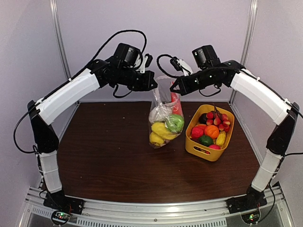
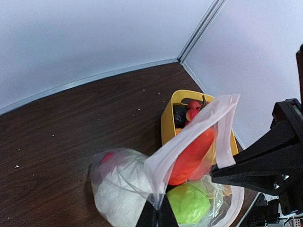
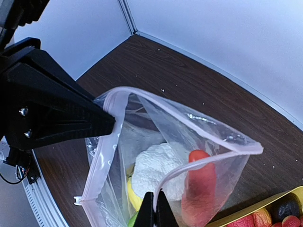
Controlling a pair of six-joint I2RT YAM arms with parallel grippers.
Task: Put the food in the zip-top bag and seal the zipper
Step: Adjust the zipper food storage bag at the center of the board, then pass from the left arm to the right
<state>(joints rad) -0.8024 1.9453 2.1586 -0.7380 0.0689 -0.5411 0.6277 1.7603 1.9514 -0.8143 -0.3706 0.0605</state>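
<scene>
The clear zip-top bag (image 1: 164, 111) hangs above the table between both grippers, its bottom clear of the table. Inside are a white cauliflower (image 1: 159, 112), a green ball (image 1: 175, 123), a yellow lemon (image 1: 161, 130) and a red piece (image 1: 176, 101). My left gripper (image 1: 154, 85) is shut on one side of the bag's mouth (image 2: 157, 208). My right gripper (image 1: 173, 89) is shut on the opposite rim (image 3: 155, 202). The zipper strip (image 3: 189, 121) is parted and the mouth gapes open. The cauliflower (image 3: 158, 165) and the red piece (image 3: 199, 189) show through the opening.
A yellow basket (image 1: 207, 152) stands right of the bag, holding red, orange, green, yellow and dark toy foods. It also shows in the left wrist view (image 2: 166, 124). White walls and metal corner posts close the back and sides.
</scene>
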